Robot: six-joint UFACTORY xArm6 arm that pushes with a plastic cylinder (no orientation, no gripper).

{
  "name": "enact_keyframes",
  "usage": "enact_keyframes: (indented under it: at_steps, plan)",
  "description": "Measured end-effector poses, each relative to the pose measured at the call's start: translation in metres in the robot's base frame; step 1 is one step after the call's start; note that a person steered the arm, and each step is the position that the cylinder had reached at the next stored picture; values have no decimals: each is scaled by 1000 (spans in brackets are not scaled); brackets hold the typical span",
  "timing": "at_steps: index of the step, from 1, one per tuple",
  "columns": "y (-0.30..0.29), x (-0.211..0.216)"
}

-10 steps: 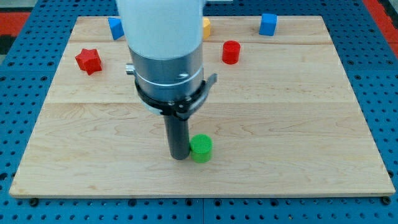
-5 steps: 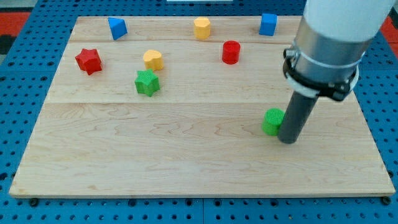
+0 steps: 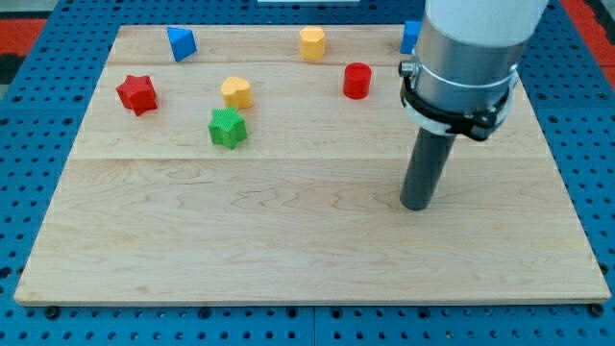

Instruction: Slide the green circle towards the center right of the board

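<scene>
Counter [image 3: 240,231] is a pale wood board w/ loose blocks on it, most of them along the far edge.

Tool is a plain dark rod, no jaws to open or close, gripping nothing. My tip [image 3: 415,206] is down on the counter in the right half, abt mid-depth, nearer the centre than the right edge. No block shows touching it.

Green circle: can't see it anywhere in the view, so can't tell where it sits. The rod & the wide grey/white arm body above it cover a strip of the right half.

Hidden / cut off: blue cube [image 3: 410,37] near the far right corner is partly behind the arm body, most of it still shows. Arm top is cut by the view's top edge.

Others, all in plain sight & well apart from the tip:
- red cylinder [image 3: 356,80], just left of the arm body
- yellow block [image 3: 311,43] at far edge, centre; shape hard to make out
- blue block [image 3: 181,42] toward far left corner, wedge-ish
- red star [image 3: 136,93] by left edge
- yellow heart [image 3: 236,92], w/ green star [image 3: 227,127] just in front of it
</scene>
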State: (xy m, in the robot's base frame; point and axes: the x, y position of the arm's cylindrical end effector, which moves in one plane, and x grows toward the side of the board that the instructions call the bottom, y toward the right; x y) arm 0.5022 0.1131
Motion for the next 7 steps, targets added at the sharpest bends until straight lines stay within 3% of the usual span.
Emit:
enact_keyframes:
  at_steps: [2,5,7]
  plan:
    - [8,-57]
    - [56,-77]
    - [43,-86]
